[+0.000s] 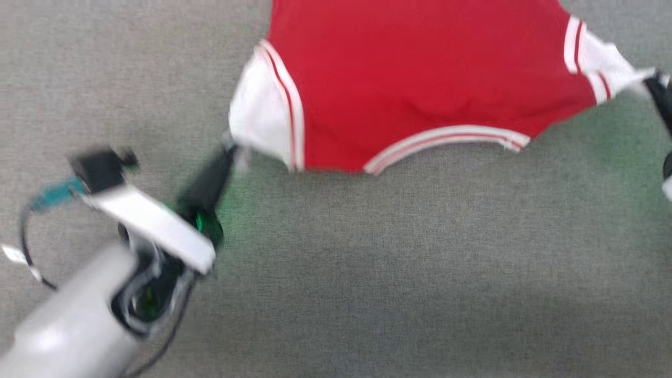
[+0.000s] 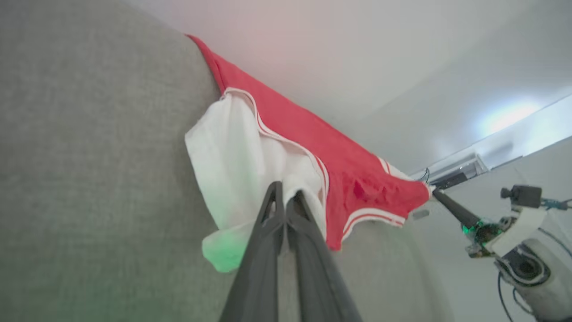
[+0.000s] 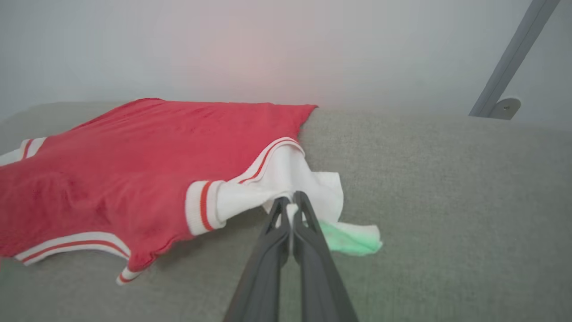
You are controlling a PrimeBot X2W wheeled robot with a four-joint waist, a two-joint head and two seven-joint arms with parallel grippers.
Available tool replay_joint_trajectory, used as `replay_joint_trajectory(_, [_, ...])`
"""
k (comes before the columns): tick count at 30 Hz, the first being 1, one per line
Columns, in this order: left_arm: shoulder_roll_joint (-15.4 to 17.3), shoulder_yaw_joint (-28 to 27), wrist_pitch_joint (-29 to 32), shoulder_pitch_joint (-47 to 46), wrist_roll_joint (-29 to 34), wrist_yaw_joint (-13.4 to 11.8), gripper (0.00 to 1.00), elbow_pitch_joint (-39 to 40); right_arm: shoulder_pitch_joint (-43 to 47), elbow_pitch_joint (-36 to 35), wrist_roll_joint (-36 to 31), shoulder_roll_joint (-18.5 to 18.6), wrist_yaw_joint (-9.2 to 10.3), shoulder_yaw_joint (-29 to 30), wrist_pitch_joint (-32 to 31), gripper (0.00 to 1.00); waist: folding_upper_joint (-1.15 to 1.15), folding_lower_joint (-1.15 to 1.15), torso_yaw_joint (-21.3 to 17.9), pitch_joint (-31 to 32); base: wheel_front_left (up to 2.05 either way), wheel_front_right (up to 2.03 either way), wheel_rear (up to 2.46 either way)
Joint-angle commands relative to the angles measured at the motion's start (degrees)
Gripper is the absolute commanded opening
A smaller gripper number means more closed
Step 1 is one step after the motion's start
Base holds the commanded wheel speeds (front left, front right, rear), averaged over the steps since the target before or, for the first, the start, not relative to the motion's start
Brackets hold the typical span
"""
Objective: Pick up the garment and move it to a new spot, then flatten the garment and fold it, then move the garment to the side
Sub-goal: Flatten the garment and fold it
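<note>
The garment (image 1: 420,79), a red T-shirt with white sleeves and striped trim, is stretched out over the grey cloth surface (image 1: 367,262), its collar edge toward me. My left gripper (image 1: 233,152) is shut on the tip of the white sleeve (image 1: 260,115) at the shirt's left. In the left wrist view that gripper (image 2: 286,197) pinches the same sleeve (image 2: 232,165). My right gripper (image 1: 653,81) at the right edge is shut on the other white sleeve (image 1: 609,63). In the right wrist view its fingertips (image 3: 290,208) clamp the sleeve cloth (image 3: 286,179), pulled taut.
The grey fabric surface spreads wide in front of the shirt. A pale wall (image 3: 268,44) rises behind it, with a grey slanted pole (image 3: 514,53) at the right. The right arm (image 2: 514,241) shows across the garment in the left wrist view.
</note>
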State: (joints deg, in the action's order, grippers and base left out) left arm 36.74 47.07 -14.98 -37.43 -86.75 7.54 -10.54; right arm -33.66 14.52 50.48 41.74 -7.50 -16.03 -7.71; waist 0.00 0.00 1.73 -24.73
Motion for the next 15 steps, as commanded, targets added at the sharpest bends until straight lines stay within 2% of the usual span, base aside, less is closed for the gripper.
replay_joint_trajectory(1, [1.1, 1.9, -0.3, 2.4, 2.7, -0.1, 0.0, 0.5, 3.2, -2.3, 0.4, 0.2, 0.02, 1.5, -0.8, 0.0, 0.0, 0.0, 0.3, 1.2, 0.0, 0.0, 0.0])
replay_joint_trajectory(4, [1.7, 3.8, -0.3, 6.3, 2.9, -0.1, 0.0, 2.5, 10.9, -6.8, 0.8, 0.3, 0.01, 4.5, -3.3, 0.0, 0.0, 0.0, 0.7, 2.3, 0.0, 0.0, 0.0])
replay_joint_trajectory(10, [4.9, 3.3, -0.3, 13.7, 3.9, -0.1, 0.0, 6.9, 24.3, -14.9, 0.5, -1.2, 0.01, 10.4, -9.7, 0.0, 0.0, 0.0, 0.6, 3.3, 0.0, 0.0, 0.0])
replay_joint_trajectory(15, [7.6, 2.1, -0.2, 19.5, 4.8, -0.1, 0.0, 10.1, 32.2, -20.2, 1.4, -3.2, 0.01, 14.7, -13.3, 0.0, 0.0, 0.0, 0.3, 4.1, 0.0, 0.0, 0.0])
